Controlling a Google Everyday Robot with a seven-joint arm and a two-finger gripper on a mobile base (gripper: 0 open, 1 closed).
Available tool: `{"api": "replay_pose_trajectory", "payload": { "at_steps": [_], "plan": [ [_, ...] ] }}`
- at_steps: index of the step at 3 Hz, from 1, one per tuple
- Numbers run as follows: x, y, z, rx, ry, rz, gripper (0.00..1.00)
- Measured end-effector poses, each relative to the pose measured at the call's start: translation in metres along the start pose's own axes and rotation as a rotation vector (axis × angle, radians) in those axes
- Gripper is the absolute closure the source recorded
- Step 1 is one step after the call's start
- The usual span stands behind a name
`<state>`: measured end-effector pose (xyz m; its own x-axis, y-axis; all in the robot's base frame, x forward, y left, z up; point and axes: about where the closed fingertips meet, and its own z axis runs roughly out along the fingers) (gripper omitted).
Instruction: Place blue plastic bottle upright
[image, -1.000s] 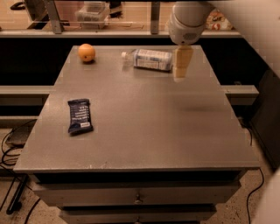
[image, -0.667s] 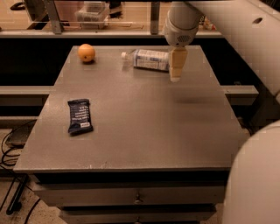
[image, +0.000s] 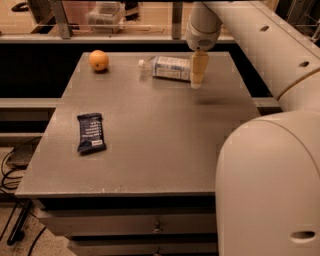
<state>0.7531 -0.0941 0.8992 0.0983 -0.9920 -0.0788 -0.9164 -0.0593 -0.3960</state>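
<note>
**Lying flat: bottle at the far side of a grey table**

A grey tabletop (image: 150, 150) over drawers stands before a railed counter; cables (image: 12, 167) trail on the floor at left. The blue plastic bottle (image: 167, 67) lies on its side near the far edge, white cap toward the orange (image: 99, 60). The gripper (image: 196, 81) hangs at the bottle's base end; how far open it is cannot be told. A dark blue wrapper (image: 90, 132) lies well apart, its white print unreadable, like the bottle's label.

A clear plastic bottle (image: 170, 68) and glossy wrapper (image: 90, 132) are lying on the matt table (image: 160, 150); the smooth gripper (image: 197, 82) is hanging beside the bottle.
</note>
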Motion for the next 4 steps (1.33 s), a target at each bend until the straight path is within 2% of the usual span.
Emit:
{"api": "replay_pose_trajectory", "payload": {
  "at_steps": [1,3,4],
  "plan": [
    [-0.010,0.004,0.018,-0.040,0.048,-0.019,0.00],
    [-0.043,-0.002,0.062,-0.065,0.203,-0.119,0.00],
    [-0.043,-0.008,0.078,-0.083,0.255,-0.134,0.00]
  ]
}}
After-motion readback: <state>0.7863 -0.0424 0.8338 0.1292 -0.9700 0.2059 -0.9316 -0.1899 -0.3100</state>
